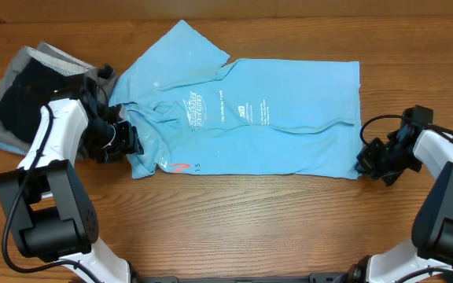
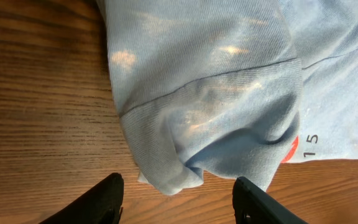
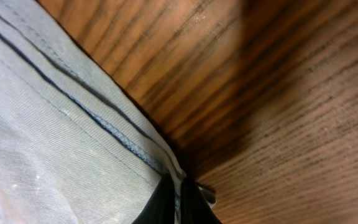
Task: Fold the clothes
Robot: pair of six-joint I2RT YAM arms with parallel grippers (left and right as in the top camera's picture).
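Our right gripper (image 3: 180, 202) is pinched shut on the T-shirt (image 1: 274, 118). It holds the bottom hem at the corner nearest that arm, and the wrist view shows the stitched edge running straight into the closed fingers. Our left gripper (image 2: 178, 200) stands partly open and holds nothing. Its two fingers are apart above the table (image 1: 250, 228), with a bunched fold of cloth (image 2: 216, 130), probably a sleeve, just beyond them.

We judge that we are taking hold of both ends of the shirt before the first fold, with only one end secured so far. Next, the left gripper needs to reach forward into that bunched edge and close on it, so we can draw the shirt taut and flat.

The shirt is light blue and lies lengthwise across the middle of the table, hem toward our right and shoulders toward our left. Its white lettering (image 1: 203, 110) faces up, and a small red mark (image 1: 181, 167) sits near the front edge. One sleeve splays out on the far side, the body shows long creases, and the left end is crumpled. A pile of black and grey clothes (image 1: 22, 102) waits beside the left arm.
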